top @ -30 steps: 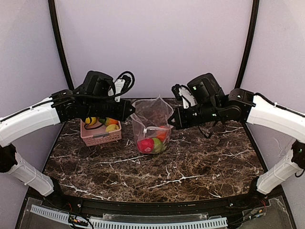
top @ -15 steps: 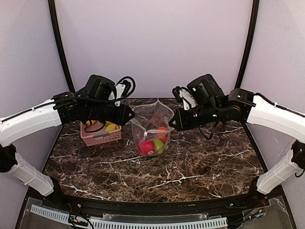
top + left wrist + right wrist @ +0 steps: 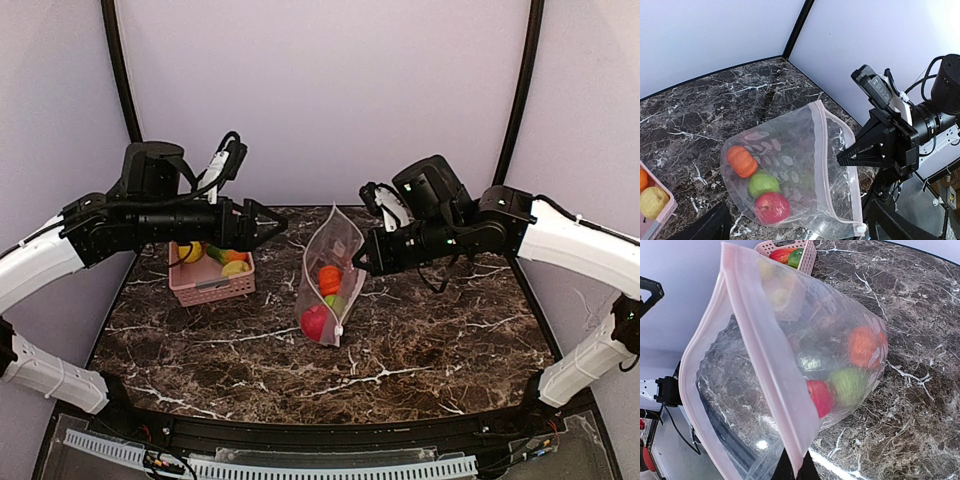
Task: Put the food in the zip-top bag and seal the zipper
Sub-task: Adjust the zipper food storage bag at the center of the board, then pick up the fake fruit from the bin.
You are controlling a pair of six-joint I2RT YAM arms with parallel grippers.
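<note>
The zip-top bag (image 3: 335,262) hangs tilted from my right gripper (image 3: 362,262), its lower corner on the marble. The gripper is shut on the pink zipper (image 3: 767,365) strip at the bag's mouth edge, with its fingertips (image 3: 802,471) pinching it. Inside the bag lie three pieces of food: an orange one (image 3: 741,161), a green one (image 3: 763,184) and a red one (image 3: 772,207). The white slider tab (image 3: 858,228) sits at the strip's low end. My left gripper (image 3: 278,228) stands open to the left of the bag, apart from it and holding nothing.
A pink slotted basket (image 3: 205,293) stands at the back left with more food in it, yellow pieces (image 3: 237,267) among them. The marble table (image 3: 400,350) has a raised black rim. Purple walls close in the back and sides.
My left gripper opened, let go of the bag's left edge and drew back to the left. The bag's mouth collapsed and the bag swung, now hanging from the right gripper alone.
</note>
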